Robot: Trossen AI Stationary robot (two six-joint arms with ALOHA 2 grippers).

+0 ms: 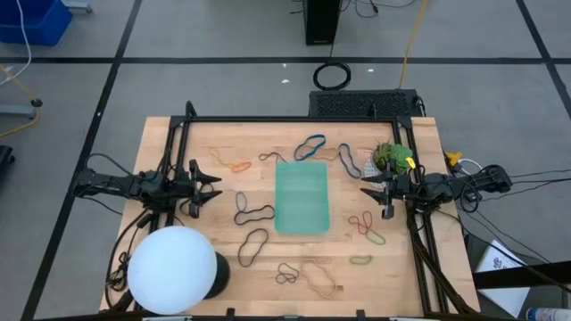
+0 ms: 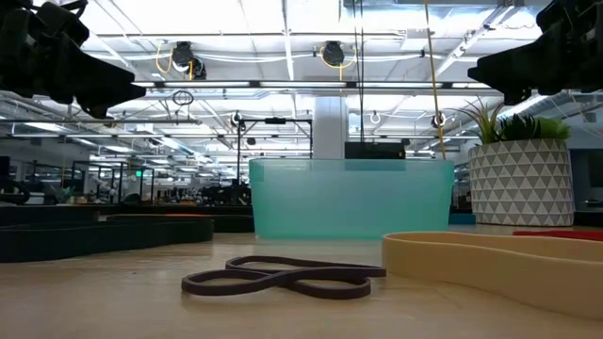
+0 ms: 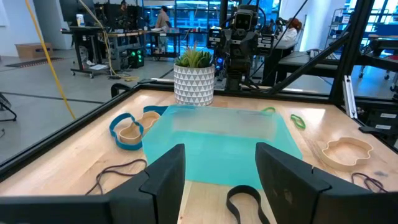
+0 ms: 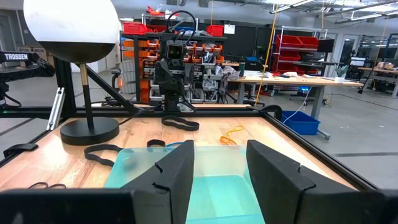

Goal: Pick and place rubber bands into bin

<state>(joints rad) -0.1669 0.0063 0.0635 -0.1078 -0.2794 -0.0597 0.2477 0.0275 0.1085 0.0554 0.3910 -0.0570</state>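
The bin (image 1: 302, 198) is seen at the centre of the wooden desk (image 1: 161, 147) in the high view, a translucent teal tray with nothing visible inside it. The rubber bands (image 1: 254, 214) are scattered around it on the desk, none in the bin. A blue loop (image 1: 310, 147) and a black one (image 1: 349, 160) lie at 12 to 1 o'clock from the bin, an orange one (image 1: 236, 166) at 10 o'clock, black loops at 8 o'clock (image 1: 252, 247), a tan one (image 1: 319, 278) and a dark one (image 1: 287, 273) at 6 o'clock, and red (image 1: 360, 221) and green (image 1: 360, 260) ones at 4 o'clock.

The left tool (image 1: 207, 185) is held at 9 o'clock from the bin, pointed toward it, with its fingers apart and nothing between them; in the left wrist view the bin (image 3: 217, 140) is framed between the 2 dark fingers (image 3: 163, 177). The right tool (image 1: 375, 189) is held at 3 o'clock from the bin, also facing it, fingers apart and empty, as shown in the right wrist view (image 4: 217, 171). Both are seen above the desk in the low view, not touching any band.

A potted green plant (image 1: 389, 157) stands at 2 o'clock near the right tool, and a white globe lamp (image 1: 172, 269) stands at 7 o'clock.
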